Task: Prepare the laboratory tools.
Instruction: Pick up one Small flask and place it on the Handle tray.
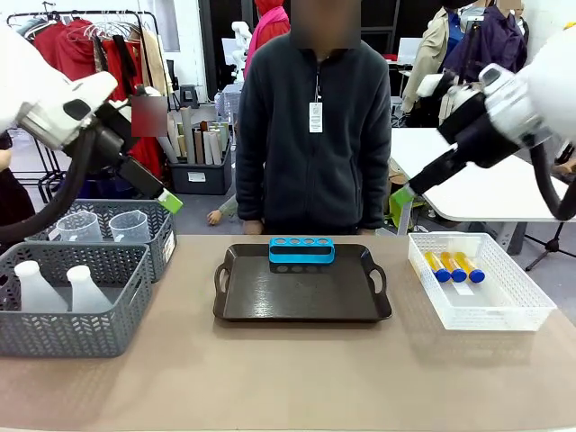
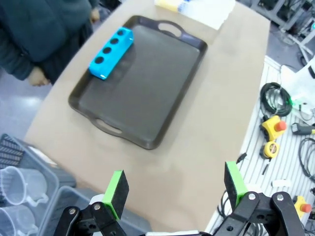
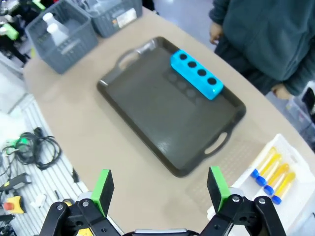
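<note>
Tubes [image 1: 454, 266]: four, side by side in the white mesh basket [image 1: 504, 319] on the robot's right. Yellow-orange bodies, blue caps, lying flat so the walls stop them rolling

Flasks [image 1: 85, 288]: two, translucent white, cone-shaped, upright in the near grey basket [image 1: 72, 333] on the left. Two clear handled jugs [image 1: 130, 225] stand in the far grey basket [image 1: 108, 206] behind it. Sorted by type, reads as staged stock

Dark tray [image 1: 301, 306] sits mid-table between the two sides: glossy, raised rim, cut-out handles. It's bare except for a blue rack [image 1: 301, 250] with four round holes at its far edge, nearest the person [image 1: 313, 135]. My read: the holes are for the tubes and the tray is the drop zone

Left gripper [image 2: 175, 186] hangs high above the table [image 2: 231, 98], jaws spread wide, nothing in them. Right gripper [image 3: 160, 188] is the same: wide apart, empty, high on the right side

Judgement: nothing is on the tray yet, task at its start
</note>
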`<state>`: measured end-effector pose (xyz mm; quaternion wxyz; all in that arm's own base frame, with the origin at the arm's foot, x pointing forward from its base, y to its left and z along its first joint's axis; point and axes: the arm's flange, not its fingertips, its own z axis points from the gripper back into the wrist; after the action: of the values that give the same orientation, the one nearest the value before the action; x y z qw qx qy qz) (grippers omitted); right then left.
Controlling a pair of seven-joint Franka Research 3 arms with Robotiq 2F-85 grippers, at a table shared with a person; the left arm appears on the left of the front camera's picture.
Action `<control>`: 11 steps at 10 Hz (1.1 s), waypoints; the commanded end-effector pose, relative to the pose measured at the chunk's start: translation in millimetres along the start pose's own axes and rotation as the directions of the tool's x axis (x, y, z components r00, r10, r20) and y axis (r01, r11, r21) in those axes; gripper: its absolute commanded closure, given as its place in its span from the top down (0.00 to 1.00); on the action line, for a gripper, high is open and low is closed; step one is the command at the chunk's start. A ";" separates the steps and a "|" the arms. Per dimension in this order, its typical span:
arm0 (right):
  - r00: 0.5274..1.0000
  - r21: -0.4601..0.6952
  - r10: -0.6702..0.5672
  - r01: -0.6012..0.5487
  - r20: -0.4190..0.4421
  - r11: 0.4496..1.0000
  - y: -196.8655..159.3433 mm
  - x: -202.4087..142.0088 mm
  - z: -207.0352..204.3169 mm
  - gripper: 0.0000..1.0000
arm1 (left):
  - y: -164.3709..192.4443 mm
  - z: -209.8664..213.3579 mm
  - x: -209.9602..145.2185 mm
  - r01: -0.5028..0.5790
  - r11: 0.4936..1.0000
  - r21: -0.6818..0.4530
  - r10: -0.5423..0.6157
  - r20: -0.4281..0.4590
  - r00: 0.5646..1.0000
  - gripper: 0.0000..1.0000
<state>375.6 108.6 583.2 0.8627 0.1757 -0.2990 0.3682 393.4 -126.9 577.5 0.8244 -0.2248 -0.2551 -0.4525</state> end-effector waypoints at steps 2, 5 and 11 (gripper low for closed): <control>0.997 0.093 0.003 -0.009 0.073 0.996 -19.0 5.3 31.7 1.00 | 6.0 7.8 8.2 0.032 0.998 0.053 -0.033 0.034 0.999 1.00; 0.999 0.061 -0.004 0.001 0.049 0.998 -8.7 5.0 28.7 1.00 | 5.0 10.0 4.8 0.010 0.999 0.033 -0.011 0.019 1.000 1.00; 0.982 -0.101 0.129 -0.116 0.136 0.988 -24.6 23.1 48.1 1.00 | 4.2 30.2 29.7 0.063 0.982 0.178 -0.076 0.066 0.995 1.00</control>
<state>378.5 82.1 629.2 0.8357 0.1563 -0.3671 0.3775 401.0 -125.6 611.4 0.8165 -0.1815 -0.3166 -0.4473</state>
